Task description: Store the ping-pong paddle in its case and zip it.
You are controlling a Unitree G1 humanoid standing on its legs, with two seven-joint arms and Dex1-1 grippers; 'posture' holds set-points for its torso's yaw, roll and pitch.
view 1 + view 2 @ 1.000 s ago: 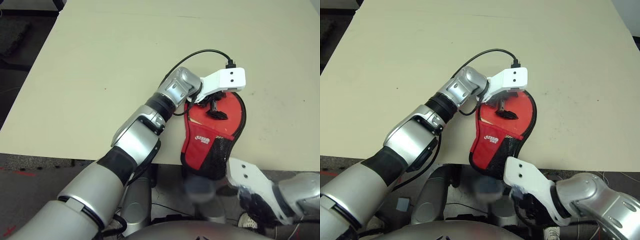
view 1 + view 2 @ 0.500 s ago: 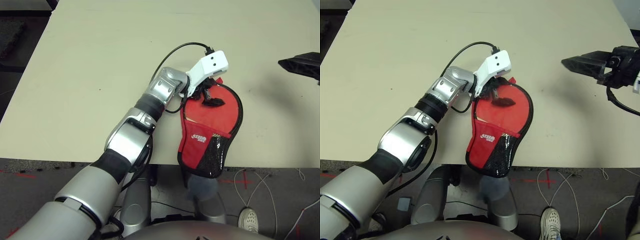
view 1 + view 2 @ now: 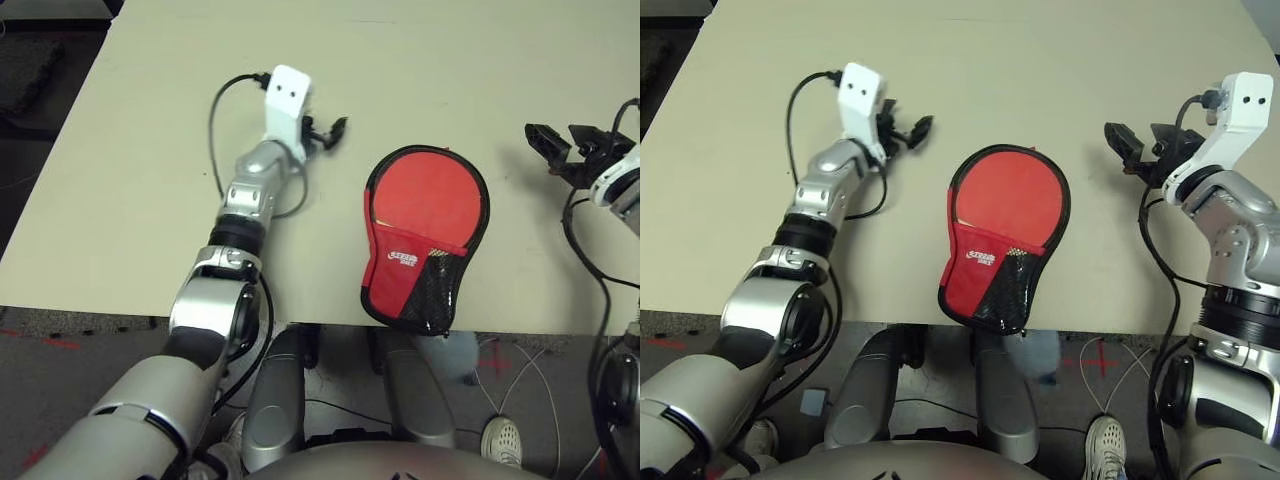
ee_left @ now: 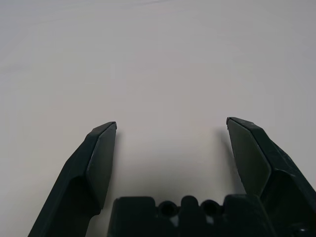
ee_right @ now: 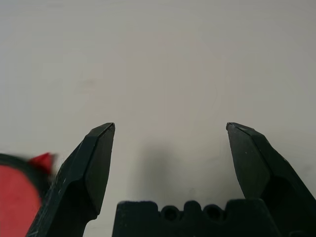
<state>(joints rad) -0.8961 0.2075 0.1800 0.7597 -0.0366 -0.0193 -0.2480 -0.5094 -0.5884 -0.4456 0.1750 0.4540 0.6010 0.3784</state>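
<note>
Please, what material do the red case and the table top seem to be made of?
The case looks like red woven fabric with a matte finish: its soft outline, black edge binding, black mesh pocket and sewn logo patch suggest textile, probably synthetic. The table top looks like a hard, smooth, pale beige board, perhaps laminate or painted wood; its even, dull surface leaves that open.

The red paddle-shaped fabric case (image 3: 1002, 235) with black mesh pocket lies flat near the front edge of the pale beige table (image 3: 1040, 80) and is the only obstacle on it. Bare tabletop separates it from the open left gripper (image 3: 908, 132) and open right gripper (image 3: 1132, 150). Both wrist views show unobstructed surface between the black fingers (image 4: 98, 158).
</note>
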